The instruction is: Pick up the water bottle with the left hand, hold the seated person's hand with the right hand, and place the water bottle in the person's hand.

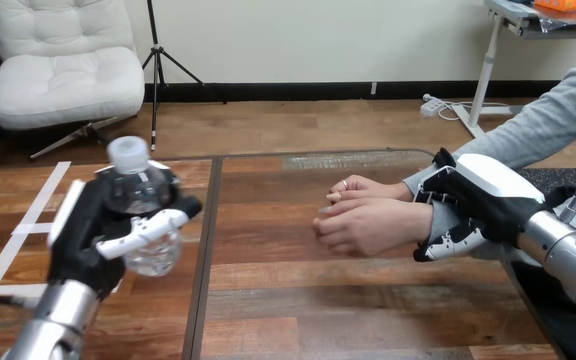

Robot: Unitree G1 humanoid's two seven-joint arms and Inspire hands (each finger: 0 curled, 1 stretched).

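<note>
The left hand (94, 232) is holding the bottle (139, 187) over the desk's (330, 300) left side, its fingers (146, 229) wrapping round it. The right hand (487, 199) is clasping the person's wrist (436, 217), fingers curling round it. The person's hands (367, 225) are together in the air over mid-desk.

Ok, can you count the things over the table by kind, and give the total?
Robot hands: 2, the left hand and the right hand
Person's hands: 2, the person's nearer hand and the person's farther hand
Water bottles: 1, the water bottle in the left hand
Total: 5
</note>
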